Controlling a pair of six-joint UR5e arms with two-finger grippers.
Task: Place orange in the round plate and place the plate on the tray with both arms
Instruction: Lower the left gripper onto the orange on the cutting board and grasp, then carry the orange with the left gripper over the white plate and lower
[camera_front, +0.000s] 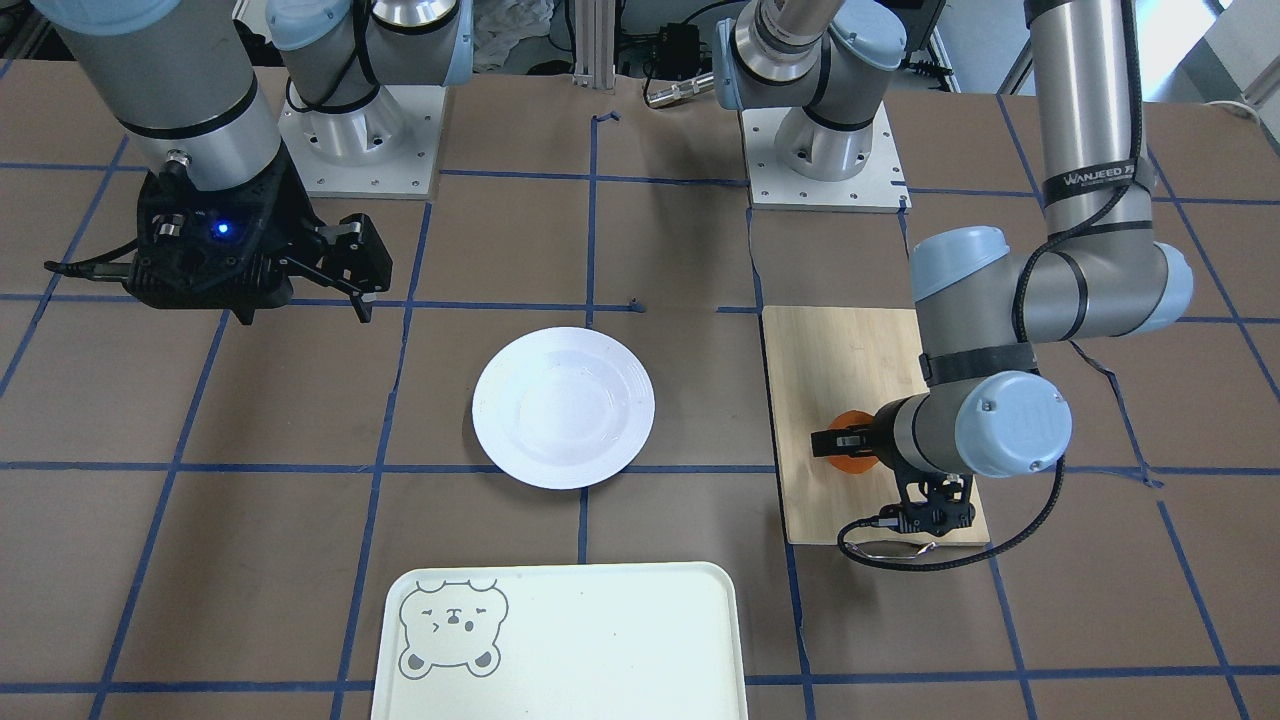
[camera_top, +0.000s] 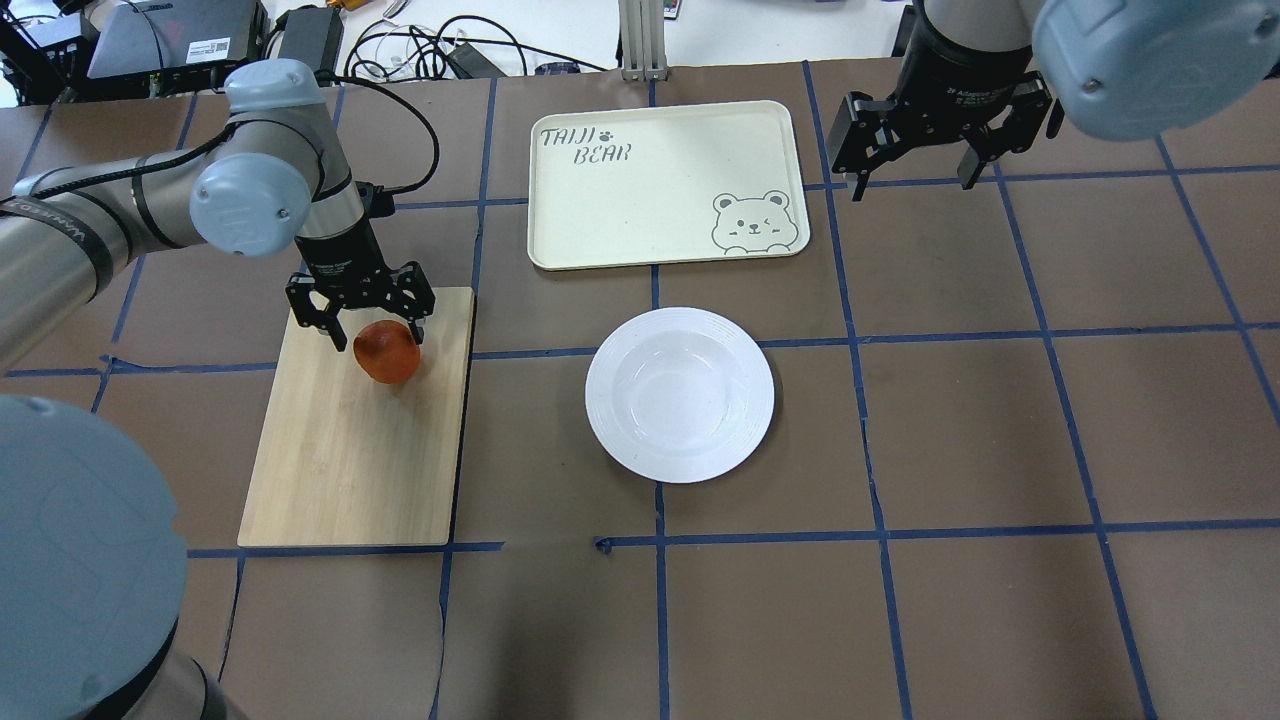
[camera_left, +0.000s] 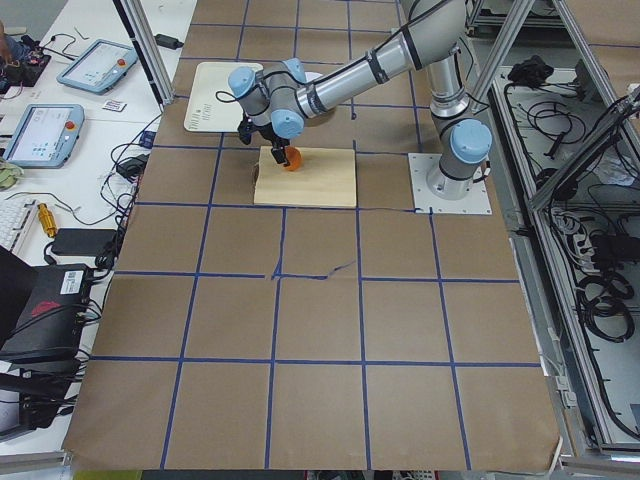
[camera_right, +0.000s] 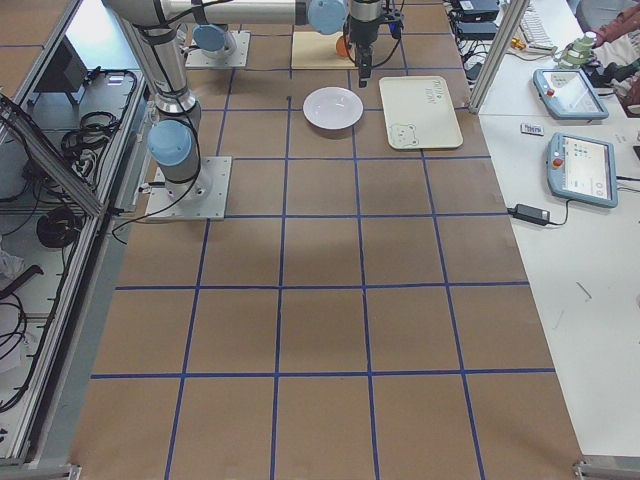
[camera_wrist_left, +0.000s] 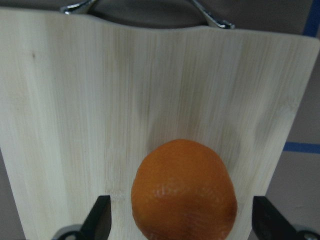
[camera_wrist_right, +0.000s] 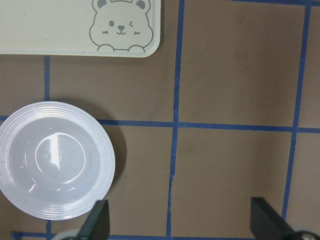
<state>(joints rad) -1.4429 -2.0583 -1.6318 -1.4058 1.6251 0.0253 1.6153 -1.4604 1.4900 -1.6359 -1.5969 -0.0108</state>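
While the left arm bends down over the bamboo cutting board (camera_top: 350, 460), the left gripper (camera_top: 372, 318) hangs right over the orange (camera_top: 386, 352). Jaws spread wide. In the left wrist view the black fingers (camera_wrist_left: 100, 217) stand either side of the fruit with a gap on each side, so nothing is gripped. The orange rests on the board, in the half away from the robot, nearer the edge that faces the plate. The board's metal handle (camera_wrist_left: 210, 17) shows at its far end.

The round plate (camera_top: 615, 400) sits upright on the brown papered table (camera_top: 1000, 420), about mid-table, well apart from the board. The tray (camera_top: 660, 190) lies flat just beyond the plate, not touching it. Its bear face (camera_top: 760, 220) is in the corner nearest the plate, on the right arm's side.

The right arm holds the right gripper (camera_top: 915, 180) up off the table beside the tray's right end, pointing down. Jaws wide apart, holding nothing. Its wrist view looks down past both fingertips at the plate and the bear corner.
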